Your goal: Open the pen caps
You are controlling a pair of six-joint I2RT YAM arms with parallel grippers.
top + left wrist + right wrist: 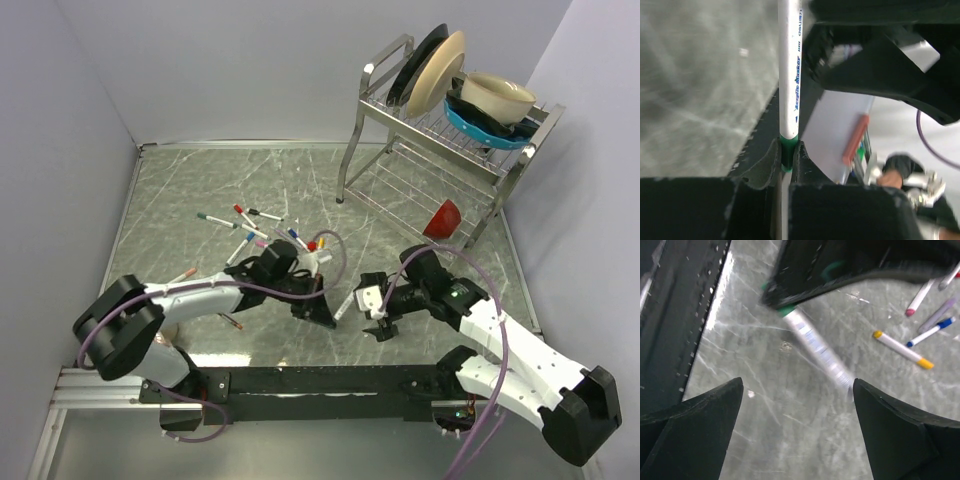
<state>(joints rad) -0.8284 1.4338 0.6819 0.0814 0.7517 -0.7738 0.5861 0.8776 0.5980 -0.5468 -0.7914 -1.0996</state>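
My left gripper [788, 148] is shut on the green end [788, 141] of a white-barrelled marker [789, 75], which sticks straight out from the jaws. From above, that marker [345, 303] points from the left gripper [325, 315] toward the right gripper [378, 322]. In the right wrist view my right gripper [797, 385] is open wide above the table. The marker [815, 342] slants between its fingers, its far tip beside the right finger [875, 410]. Several capped markers [262, 232] lie scattered behind the left arm, among them a yellow-capped one [900, 349] and a blue-capped one [932, 331].
A metal dish rack [380, 110] with plates and bowls stands at the back right, with a red cup [443, 218] under it. A black rail [320, 380] runs along the near edge. Walls close in the table on the left, back and right.
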